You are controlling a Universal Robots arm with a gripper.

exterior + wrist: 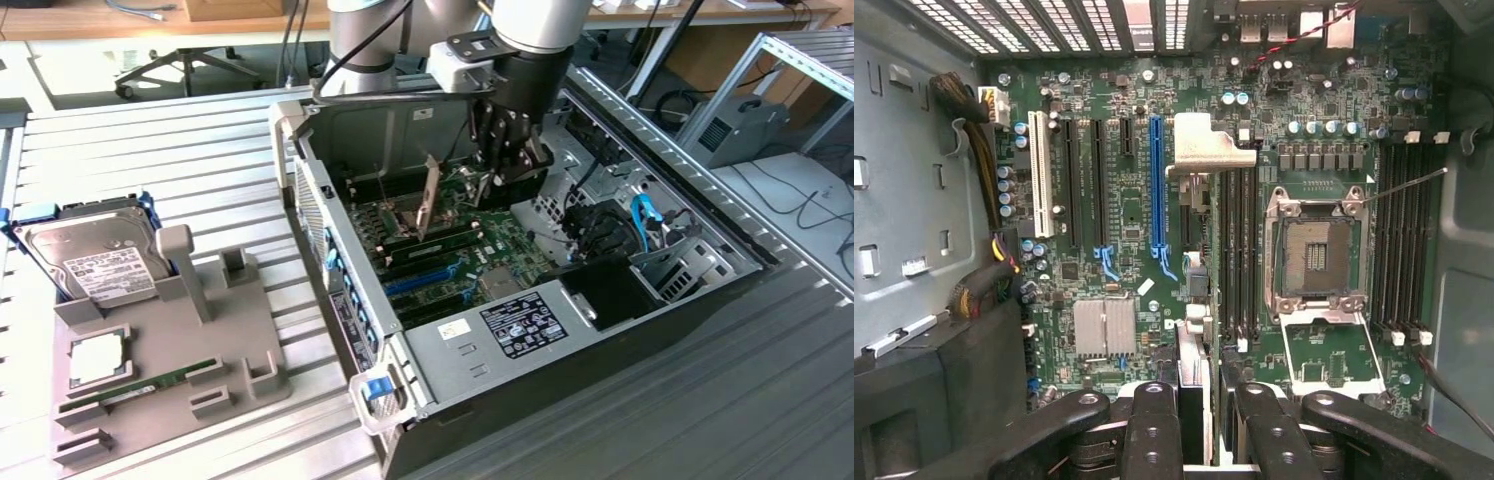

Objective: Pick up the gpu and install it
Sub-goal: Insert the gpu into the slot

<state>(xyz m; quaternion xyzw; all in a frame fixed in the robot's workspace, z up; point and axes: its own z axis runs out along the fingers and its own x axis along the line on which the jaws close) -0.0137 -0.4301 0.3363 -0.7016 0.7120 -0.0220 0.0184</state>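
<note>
The gpu (pixel 1194 375) is seen edge-on in the wrist view as a thin black card running away from me. Its silver bracket (pixel 1206 148) is at the far end, near the case's rear vents. It stands upright between my two inner fingers (pixel 1154 430), and my gripper (pixel 1204 440) is shut on its near end. The card hangs over the motherboard (pixel 1124 215), in line with a black slot just beside the long blue slot (pixel 1157 180). I cannot tell whether it touches the slot. In the exterior view my gripper (pixel 505 180) reaches down into the open computer case (pixel 400 330), with the gpu's bracket (pixel 430 195) toward the exterior view's left.
Inside the case are an empty CPU socket (pixel 1316 250), a silver heat sink (pixel 1104 327) and cable bundles (pixel 979 130) along one wall. On the exterior view's left, a grey holder (pixel 174 360) carries a hard drive (pixel 100 262) and a green memory stick (pixel 140 385).
</note>
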